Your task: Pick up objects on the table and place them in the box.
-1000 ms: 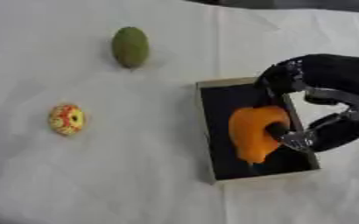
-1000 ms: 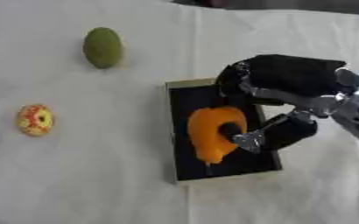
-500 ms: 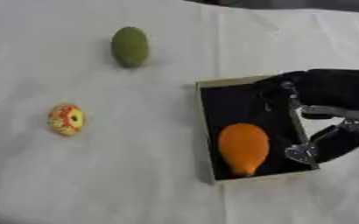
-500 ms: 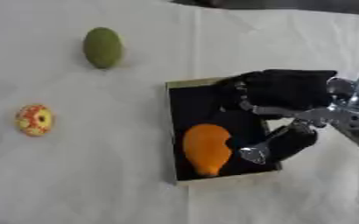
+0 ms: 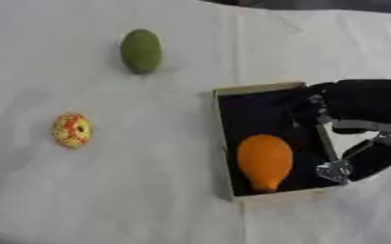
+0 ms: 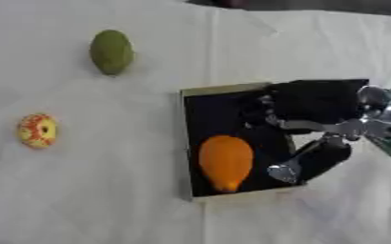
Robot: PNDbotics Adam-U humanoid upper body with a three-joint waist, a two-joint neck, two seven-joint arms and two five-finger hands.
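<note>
Your right hand (image 6: 315, 119) is hovering spread and empty over the box (image 5: 257, 89), the orange fruit (image 5: 265, 161) lying inside; the green fruit (image 5: 141, 50) and yellow-red ball (image 5: 71, 130) are waiting outside.

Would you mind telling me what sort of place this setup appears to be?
Probably a lab or test bench for pick-and-place trials: a table under a white cloth, a dark box holding an orange fruit, a green fruit and a small red-yellow object laid out apart, and the right hand over the box.
</note>
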